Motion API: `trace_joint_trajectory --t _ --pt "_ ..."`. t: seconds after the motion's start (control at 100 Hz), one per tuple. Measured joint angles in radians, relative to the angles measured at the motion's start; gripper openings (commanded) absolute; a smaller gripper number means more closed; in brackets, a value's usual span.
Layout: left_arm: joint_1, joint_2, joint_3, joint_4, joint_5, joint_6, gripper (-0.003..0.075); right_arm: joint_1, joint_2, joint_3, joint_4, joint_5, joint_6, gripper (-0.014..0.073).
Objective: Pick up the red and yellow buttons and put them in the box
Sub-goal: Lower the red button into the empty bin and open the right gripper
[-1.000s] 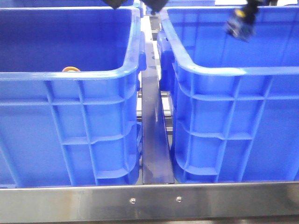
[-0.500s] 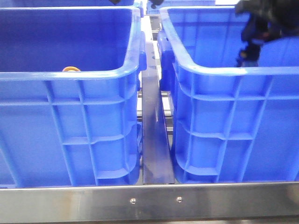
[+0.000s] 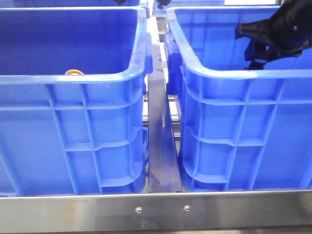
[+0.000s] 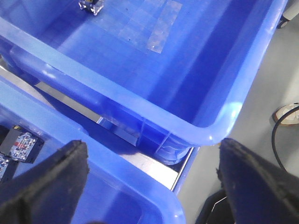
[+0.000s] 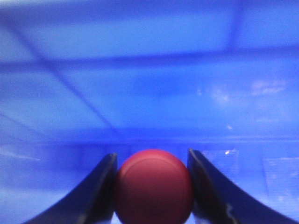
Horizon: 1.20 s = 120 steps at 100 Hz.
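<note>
Currently: right tool [image 5: 152, 186] clamps red button [image 5: 153, 186], low inside right crate [image 3: 243, 73]. Left tool [image 4: 149, 186] spread, empty. Next: set down in right crate.

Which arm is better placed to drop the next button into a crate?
The right. Its tool is shut on the red button and, in the front view, hangs inside the right-hand crate. The left tool is open and empty, above the gap between crates.
</note>
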Motion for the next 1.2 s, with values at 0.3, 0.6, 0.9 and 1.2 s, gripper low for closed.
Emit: trace_joint_trajectory --t 0.3,0.6,0.9,1.2 --pt "0.0 -0.002 0.0 0.0 0.0 0.0 0.0543 0.0 0.01 -0.005 0.0 0.005 0.0 0.0526" --pt "0.0 -0.002 0.0 0.0 0.0 0.0 0.0543 0.0 -0.005 -0.005 0.0 0.026 0.0 0.0547" --pt "0.0 -0.041 0.0 0.019 -0.021 -0.022 0.0543 0.0 -0.163 0.075 0.0 0.023 0.0 0.0547" --pt "0.143 -0.134 0.0 0.117 -0.004 -0.259 0.0543 0.0 -0.423 0.283 0.0 0.017 0.0 0.0495"
